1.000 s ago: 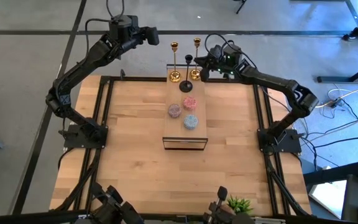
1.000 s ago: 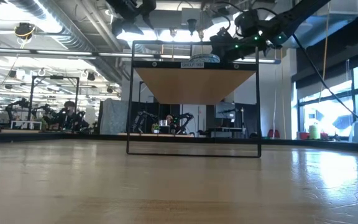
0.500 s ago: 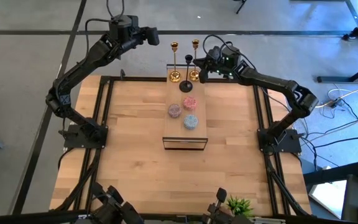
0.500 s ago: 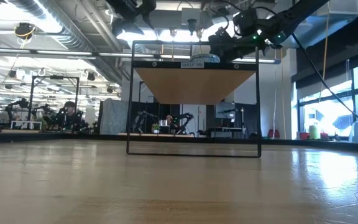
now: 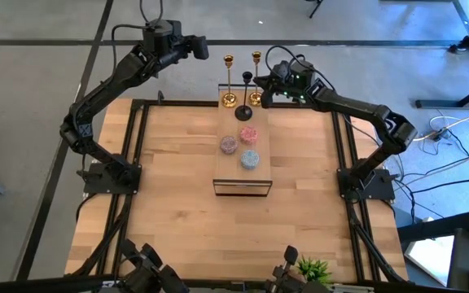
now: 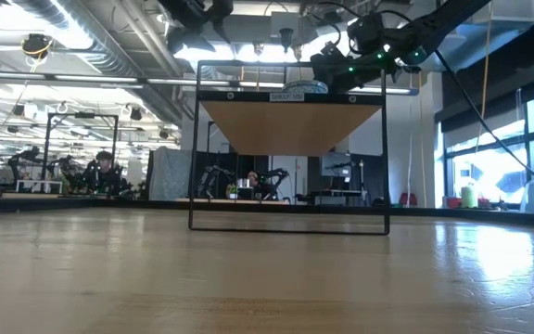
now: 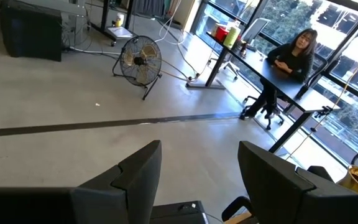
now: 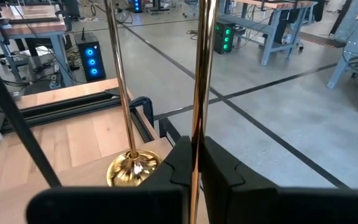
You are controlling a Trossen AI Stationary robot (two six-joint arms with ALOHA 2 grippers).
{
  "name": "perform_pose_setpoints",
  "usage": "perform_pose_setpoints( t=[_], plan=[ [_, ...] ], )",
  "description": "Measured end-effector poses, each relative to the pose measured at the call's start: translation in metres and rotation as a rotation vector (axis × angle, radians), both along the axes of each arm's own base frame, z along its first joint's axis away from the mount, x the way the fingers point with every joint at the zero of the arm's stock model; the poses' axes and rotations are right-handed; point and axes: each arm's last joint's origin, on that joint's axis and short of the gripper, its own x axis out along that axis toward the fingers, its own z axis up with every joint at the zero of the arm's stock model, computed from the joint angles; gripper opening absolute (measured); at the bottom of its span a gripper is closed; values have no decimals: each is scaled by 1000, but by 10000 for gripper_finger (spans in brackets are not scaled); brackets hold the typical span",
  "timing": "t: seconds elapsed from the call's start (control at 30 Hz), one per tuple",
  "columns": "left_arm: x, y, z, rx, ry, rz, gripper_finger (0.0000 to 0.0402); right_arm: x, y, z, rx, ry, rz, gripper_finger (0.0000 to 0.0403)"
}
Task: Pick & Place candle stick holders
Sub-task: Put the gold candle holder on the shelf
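Wooden table (image 5: 177, 203) with black-framed shelf (image 5: 242, 189) at centre. Shelf top, far end: gold candlestick (image 5: 229, 98), black candlestick (image 5: 245, 111), second gold candlestick (image 8: 199, 74). Right gripper (image 8: 193, 163) clenched on second gold candlestick's stem, at the shelf's far right corner. Left gripper (image 7: 197, 180) released, empty, raised beyond the table's far-left edge. Three round glitter pieces (image 5: 240, 145) mid-shelf.

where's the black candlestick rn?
High view: black candlestick stands at the shelf's far end, between and just in front of the two gold ones, left of the right gripper.
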Motion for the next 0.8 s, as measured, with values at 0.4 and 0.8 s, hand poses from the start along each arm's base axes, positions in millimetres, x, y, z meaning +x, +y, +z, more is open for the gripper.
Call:
perform_pose_setpoints(
  t=[0.4,0.8],
  plan=[
    [0,0,0,-1,-1,-1,210,0,1,-1,20,11,-1,46],
    [0,0,0,-2,-3,-6,210,1,3,-4,28,36,-23,47]
  ],
)
